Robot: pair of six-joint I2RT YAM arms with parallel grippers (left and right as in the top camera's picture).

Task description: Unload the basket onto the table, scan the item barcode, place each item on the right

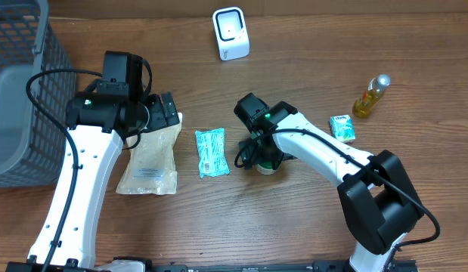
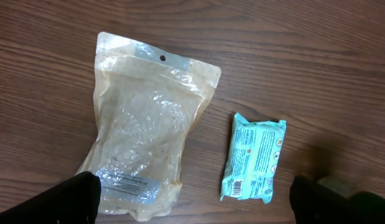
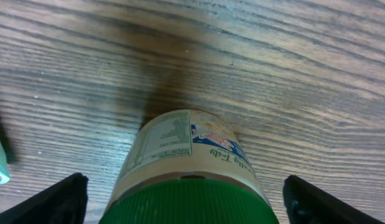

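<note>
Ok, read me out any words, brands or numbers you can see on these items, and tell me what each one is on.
Nothing is clear enough to quote.
On the green-lidded jar: a fine-print panel and an upside-down coloured logo, both blurred.
On the teal packet: printed text and a barcode, too small to read.
On the clear pouch: a label near its lower end, too small to read.
On the small green carton: print too small to read.

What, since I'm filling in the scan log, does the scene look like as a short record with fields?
scanner: white, upright, far side of table
right hand: open, astride jar
jar: green lid, upright, not gripped
left hand: open, empty, above pouch
pouch: clear, lying flat
packet: teal, flat beside pouch, apart, barcode up
</note>
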